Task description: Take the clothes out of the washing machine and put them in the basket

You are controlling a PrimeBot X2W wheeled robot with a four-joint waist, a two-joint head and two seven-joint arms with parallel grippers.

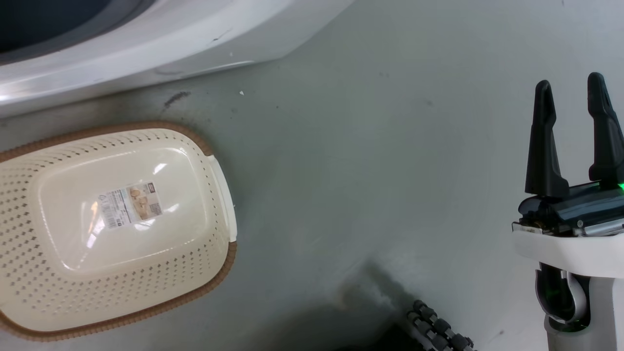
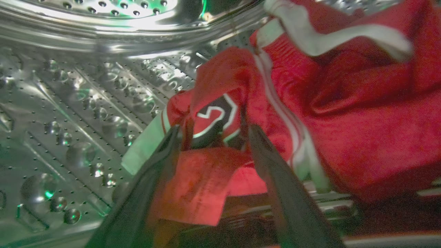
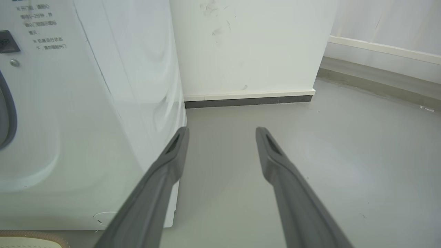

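Red clothes [image 2: 344, 120] between wide-spread fingers [image 2: 162, 165] of left gripper [image 2: 214, 132] — inside steel drum [image 2: 69, 113]

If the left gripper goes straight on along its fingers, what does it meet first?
The clothes. The left gripper is open inside the washing machine, and red fabric with a dark number patch lies right ahead of its fingertips, perhaps already between them; depth is unclear.

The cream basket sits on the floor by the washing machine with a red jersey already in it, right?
No. In the head view the basket by the washing machine holds only its label. The left wrist view shows the red jersey in the drum, at the left end effector.
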